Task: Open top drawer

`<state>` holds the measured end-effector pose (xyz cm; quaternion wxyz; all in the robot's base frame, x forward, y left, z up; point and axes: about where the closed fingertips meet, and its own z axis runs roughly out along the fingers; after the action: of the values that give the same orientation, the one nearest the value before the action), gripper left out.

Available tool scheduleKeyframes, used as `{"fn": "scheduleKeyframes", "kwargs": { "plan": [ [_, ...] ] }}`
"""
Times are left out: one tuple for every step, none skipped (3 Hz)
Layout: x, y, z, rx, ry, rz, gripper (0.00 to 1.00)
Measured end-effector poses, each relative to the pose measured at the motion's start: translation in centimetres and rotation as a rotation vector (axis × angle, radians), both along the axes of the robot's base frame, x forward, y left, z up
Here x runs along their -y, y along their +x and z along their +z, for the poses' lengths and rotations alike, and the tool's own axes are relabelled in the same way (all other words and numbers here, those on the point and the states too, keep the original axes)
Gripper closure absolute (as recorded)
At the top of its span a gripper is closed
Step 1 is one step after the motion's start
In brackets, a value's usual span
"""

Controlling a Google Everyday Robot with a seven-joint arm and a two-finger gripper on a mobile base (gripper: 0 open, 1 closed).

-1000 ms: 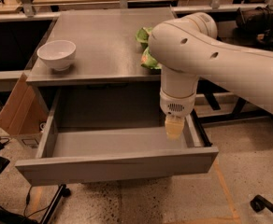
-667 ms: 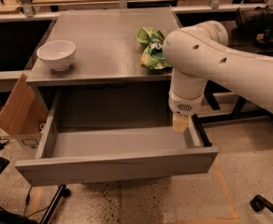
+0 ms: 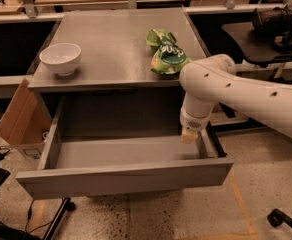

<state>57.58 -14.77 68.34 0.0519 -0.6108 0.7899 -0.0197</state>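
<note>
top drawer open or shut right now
Open: the top drawer is pulled far out, its interior showing. The gripper hangs inside near its right wall.

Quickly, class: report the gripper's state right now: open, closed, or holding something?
Gripper: cannot be told; it hangs at the right side of the pulled-out top drawer, near its right wall.

The top drawer [image 3: 126, 176] looks like matt grey metal, as does the table [image 3: 111, 49]. The smooth, pale plastic claw [image 3: 188, 136] hangs at the drawer's 3 o'clock.
</note>
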Motion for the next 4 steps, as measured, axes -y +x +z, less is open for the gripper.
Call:
{"fn": "scheduleKeyframes", "kwargs": {
  "plan": [
    [-0.1, 0.2, -0.8, -0.003, 0.005, 0.0, 1.0],
    [-0.3, -2.1, -2.3, -0.05, 0.043, -0.025, 1.0],
    [0.2, -6.6, -4.3, -0.129, 0.101, -0.079, 1.0],
    [0.2, -7.1, -4.3, -0.136, 0.105, -0.083, 1.0]
  ]
}}
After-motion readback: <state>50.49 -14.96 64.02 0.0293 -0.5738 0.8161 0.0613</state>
